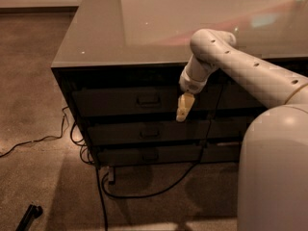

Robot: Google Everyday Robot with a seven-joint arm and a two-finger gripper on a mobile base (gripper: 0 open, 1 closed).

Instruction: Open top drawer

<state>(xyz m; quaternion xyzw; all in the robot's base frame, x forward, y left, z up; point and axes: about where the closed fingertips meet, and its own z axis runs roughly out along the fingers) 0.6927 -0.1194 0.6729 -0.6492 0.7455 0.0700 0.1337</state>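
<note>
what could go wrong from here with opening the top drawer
The gripper hangs right of the small handle on the top drawer, so it may miss the loop and bump the flat front. The middle drawer just below looks alike; a low reach might hook its handle instead. Cables trail on the floor by the cabinet and could snag the robot.

The arm [250,69] is a smooth cream-white tube dotted with small dark holes, rounded at the elbow. It ends in a pale yellowish gripper [184,109] before the top drawer [110,100]. The body [274,172] is a bulky white column.
</note>
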